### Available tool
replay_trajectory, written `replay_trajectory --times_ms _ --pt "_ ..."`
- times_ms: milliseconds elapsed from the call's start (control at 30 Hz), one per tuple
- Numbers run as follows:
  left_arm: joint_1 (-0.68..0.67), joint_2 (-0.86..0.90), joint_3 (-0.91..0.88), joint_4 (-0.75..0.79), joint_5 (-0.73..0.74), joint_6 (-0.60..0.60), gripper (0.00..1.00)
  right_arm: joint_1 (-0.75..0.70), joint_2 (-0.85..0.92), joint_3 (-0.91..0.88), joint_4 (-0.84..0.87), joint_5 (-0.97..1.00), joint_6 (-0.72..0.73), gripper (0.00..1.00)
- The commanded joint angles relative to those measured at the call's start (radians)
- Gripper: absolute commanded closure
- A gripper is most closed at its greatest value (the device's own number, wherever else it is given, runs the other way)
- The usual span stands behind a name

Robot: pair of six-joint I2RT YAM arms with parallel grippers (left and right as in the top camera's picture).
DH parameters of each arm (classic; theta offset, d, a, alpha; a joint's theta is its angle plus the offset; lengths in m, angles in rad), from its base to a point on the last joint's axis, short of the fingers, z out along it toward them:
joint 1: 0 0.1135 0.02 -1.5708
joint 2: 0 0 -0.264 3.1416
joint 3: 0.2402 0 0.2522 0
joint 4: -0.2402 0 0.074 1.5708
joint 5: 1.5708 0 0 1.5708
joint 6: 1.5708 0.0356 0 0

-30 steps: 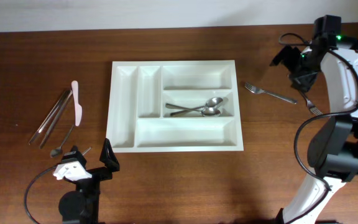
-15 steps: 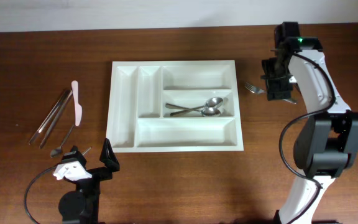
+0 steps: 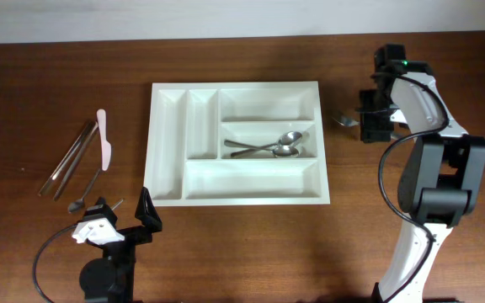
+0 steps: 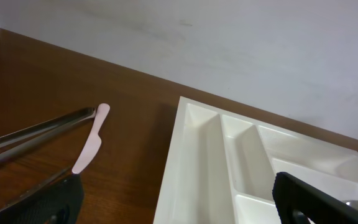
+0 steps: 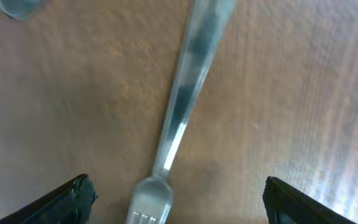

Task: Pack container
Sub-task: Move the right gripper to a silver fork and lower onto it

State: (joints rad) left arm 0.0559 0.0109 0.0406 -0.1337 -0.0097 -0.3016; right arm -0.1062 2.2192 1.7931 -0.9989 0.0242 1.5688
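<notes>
— Where's the large white rectangular plastic cutlery tray [image 3: 236, 85]?
— Mid-way across the brown wooden tabletop [image 3: 40, 84], two metal spoons [image 3: 272, 148] in its middle long compartment.
— And the claws?
— Left claw [image 3: 120, 217] is spread wide and empty. Right claw [image 5: 179, 198] is wide too, straddling a silver metal fork [image 5: 185, 106] without touching it.

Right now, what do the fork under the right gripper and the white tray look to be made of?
Fork: likely polished metal. It is silvery, with bright reflections along the handle.
Tray: probably plastic with a smooth satin white finish. It looks moulded in one piece, with rounded compartment corners.
</notes>
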Motion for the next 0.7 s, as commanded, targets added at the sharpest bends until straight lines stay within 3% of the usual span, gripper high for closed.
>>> replay_trajectory --times_ms 0,667 --pt "0.006 -0.006 -0.007 0.002 0.014 0.019 0.01 -0.026 0.015 -0.008 0.023 -0.005 0.011 0.12" --pt "0.006 -0.006 -0.007 0.002 0.014 0.019 0.01 -0.029 0.093 -0.01 -0.021 -0.169 0.007 0.19"
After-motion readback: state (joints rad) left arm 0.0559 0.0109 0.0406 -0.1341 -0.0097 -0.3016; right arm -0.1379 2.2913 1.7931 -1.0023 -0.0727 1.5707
